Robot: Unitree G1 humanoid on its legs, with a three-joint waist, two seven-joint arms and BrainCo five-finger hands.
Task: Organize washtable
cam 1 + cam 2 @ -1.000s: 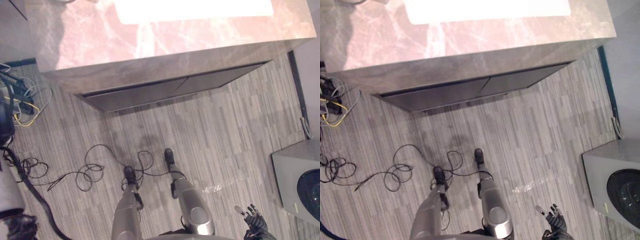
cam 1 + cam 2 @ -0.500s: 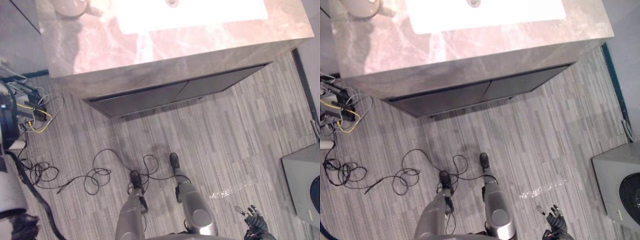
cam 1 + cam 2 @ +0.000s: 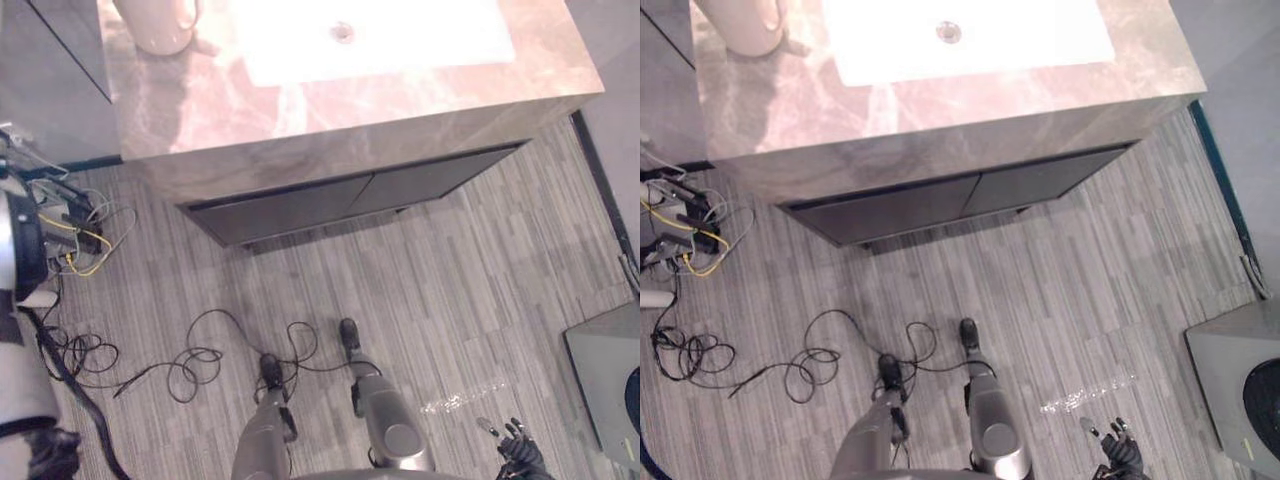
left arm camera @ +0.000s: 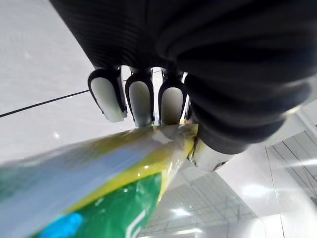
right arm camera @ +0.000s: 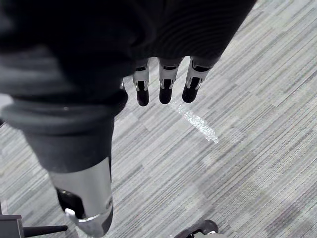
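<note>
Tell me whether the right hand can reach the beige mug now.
Probably not: the right hand hangs open over the floor; the beige mug stands across more floor on the counter's left end.

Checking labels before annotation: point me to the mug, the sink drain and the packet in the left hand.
mug (image 3: 150,25), left eye view, on its beige side wall.
sink drain (image 3: 949,31), right eye view, on the metal centre.
packet (image 4: 109,213), left wrist view, on its green face.

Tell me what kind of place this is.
Probably a bathroom or a washroom mock-up: a marble vanity counter with a white inset sink, dark cabinet doors beneath it, and a beige mug on the counter's corner.
</note>
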